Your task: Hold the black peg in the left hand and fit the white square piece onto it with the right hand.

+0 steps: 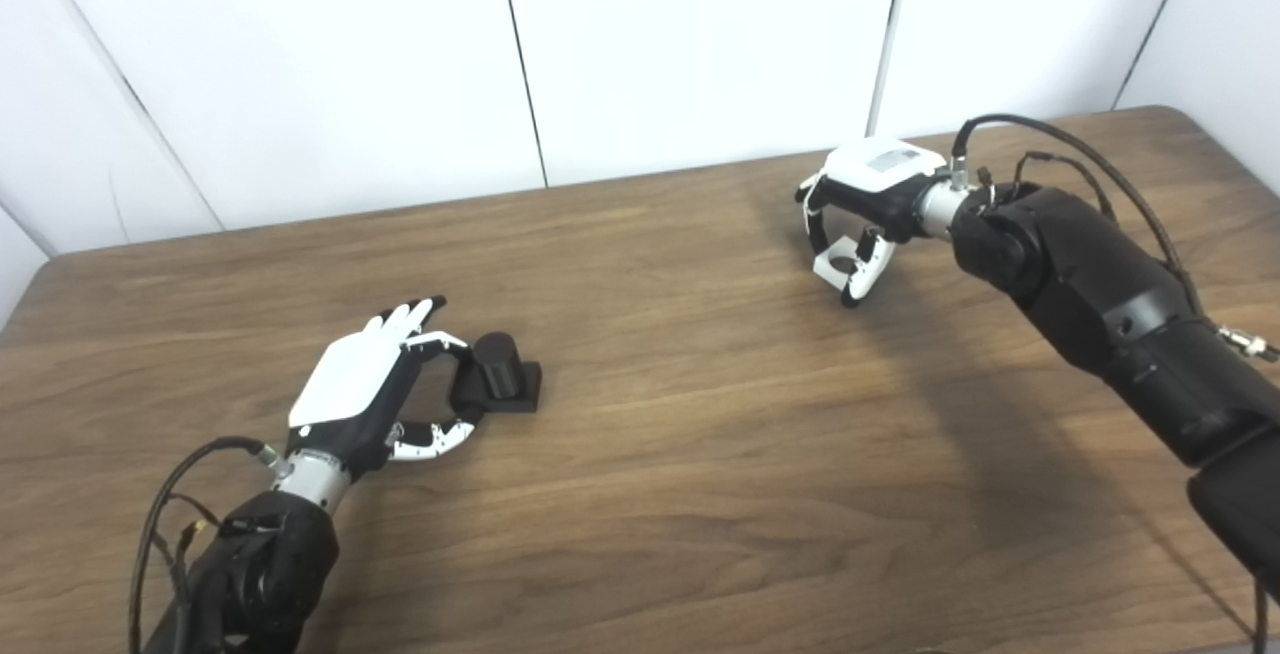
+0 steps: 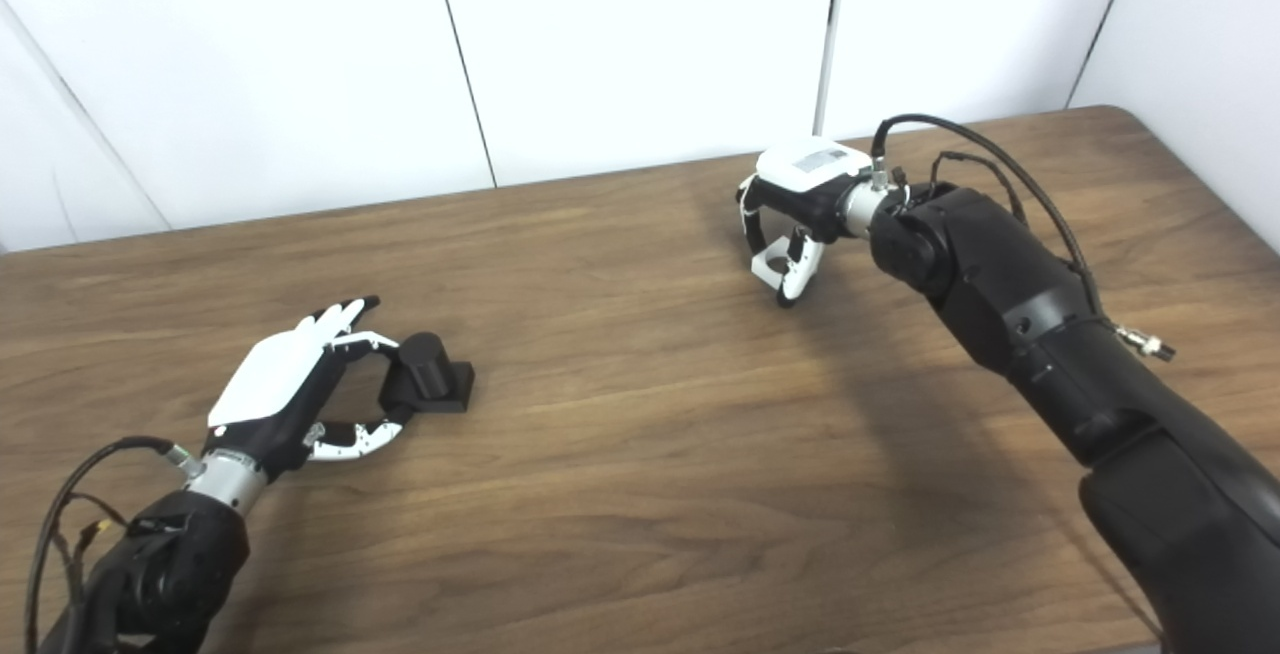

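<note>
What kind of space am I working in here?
Likely a lab test cell: bare wood-grain table, plain white panel walls, only a black peg on a square base and white square piece.

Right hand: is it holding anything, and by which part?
The right hand grips the white piece by its edges, fingers curled over it, above the table. The left hand closes around the peg.

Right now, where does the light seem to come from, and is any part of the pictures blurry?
Left eye view: the right arm's shadow falls on the table beneath it, so light comes from overhead. Right eye view: the black peg beside the left hand is soft, detail lost; no glare on the wood.
</note>
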